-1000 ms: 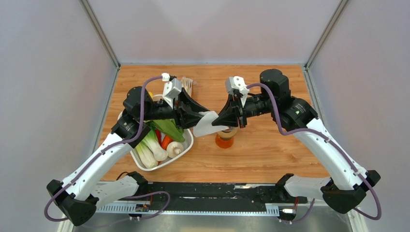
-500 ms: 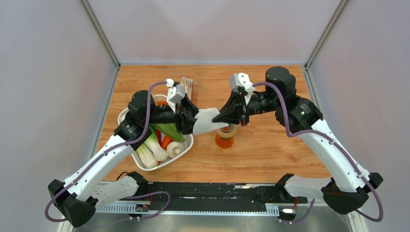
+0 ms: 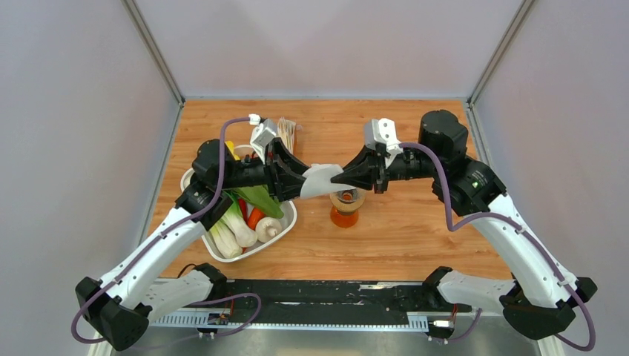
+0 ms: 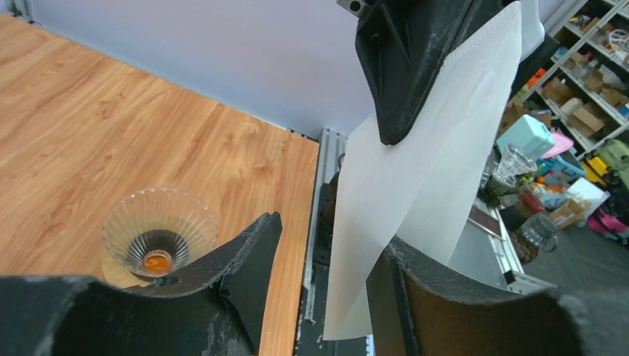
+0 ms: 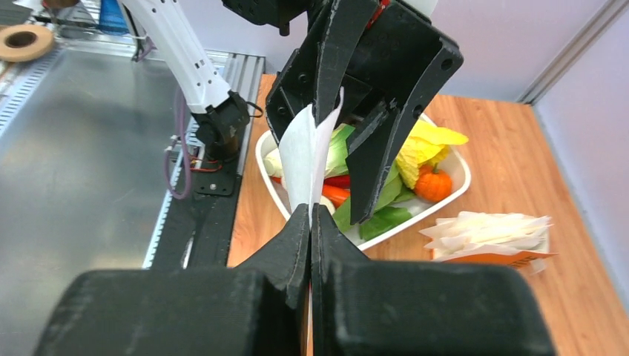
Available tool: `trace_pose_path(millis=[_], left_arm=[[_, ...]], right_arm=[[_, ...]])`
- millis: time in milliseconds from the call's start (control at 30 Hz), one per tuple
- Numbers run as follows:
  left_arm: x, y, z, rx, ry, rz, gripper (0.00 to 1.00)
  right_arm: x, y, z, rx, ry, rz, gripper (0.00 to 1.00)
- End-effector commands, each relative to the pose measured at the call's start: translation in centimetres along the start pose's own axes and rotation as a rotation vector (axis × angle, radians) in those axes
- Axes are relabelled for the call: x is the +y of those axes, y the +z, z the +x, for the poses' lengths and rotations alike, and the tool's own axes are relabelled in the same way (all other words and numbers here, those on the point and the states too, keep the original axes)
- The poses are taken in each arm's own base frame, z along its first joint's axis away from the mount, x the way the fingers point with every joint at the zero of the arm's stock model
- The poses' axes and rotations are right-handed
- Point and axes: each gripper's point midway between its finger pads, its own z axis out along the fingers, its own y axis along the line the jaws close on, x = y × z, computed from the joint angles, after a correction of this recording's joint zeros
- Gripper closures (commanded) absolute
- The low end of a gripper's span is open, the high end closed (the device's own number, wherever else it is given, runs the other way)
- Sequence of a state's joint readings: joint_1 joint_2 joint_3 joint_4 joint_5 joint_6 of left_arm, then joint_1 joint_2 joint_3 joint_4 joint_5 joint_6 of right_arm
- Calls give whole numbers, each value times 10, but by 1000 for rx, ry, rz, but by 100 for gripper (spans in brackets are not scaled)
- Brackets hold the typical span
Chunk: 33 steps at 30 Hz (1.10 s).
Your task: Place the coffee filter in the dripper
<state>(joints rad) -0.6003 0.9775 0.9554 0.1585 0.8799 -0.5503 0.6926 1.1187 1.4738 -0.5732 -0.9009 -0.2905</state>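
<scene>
Raised a little since a second ago, elbow swung outward: right gripper (image 3: 337,178), clamped tight on one edge of the coffee filter (image 3: 320,180). Lifted with it and levelled out, that paper, where it drooped lower before. Spread wider than a second ago: left gripper (image 3: 303,182), fingers (image 4: 445,297) parted on either side of the sheet, one brushing the paper, the other well apart from it. No pinch from that side.

Hanging in the air between the two grippers, near the dripper (image 3: 347,199) and off to its side, not yet inside it.

Thin matte white paper, smooth, fan-shaped, with a faint fold line running along it in the left wrist view. Clear cone with fine radial ribs and a tan ring collar, seated on an orange-tinted glass vessel (image 3: 345,217); orange glowing through the hole at the cone's bottom. Warm wood-grain table (image 3: 415,222). Glossy white tray (image 3: 285,226) just left of the vessel, rounded at the corners, heaped with vegetables (image 3: 237,222): pale leek stalks, green leaves, a carrot, a small orange pumpkin. Farther back, a wrapped bundle (image 3: 288,132) of beige-white papers with an orange band along one edge; any print there too small to read.
</scene>
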Motion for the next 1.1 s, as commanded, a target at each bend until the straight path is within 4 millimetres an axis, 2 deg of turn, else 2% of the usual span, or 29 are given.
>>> trace_pose_path(millis=[0,267,567,767,1067], left_arm=[[-4,2,-17,-23,-59,-8,44],[-2,12,-14,70,-200,52,44],[-2,7,-34,24,-319,94,44],[0,7,-38,25,-387,89,43],[22,-1,-44,-10,-504,11,42]], right_arm=[[-6,-6,-13,-41,-167,55,100],[-21,-7,-29,-122,-293,139,100],[-32,-14,-32,-149,-373,228,100],[-42,-17,-33,-152,-431,288,100],[-45,-16,-28,-143,-447,307,100]])
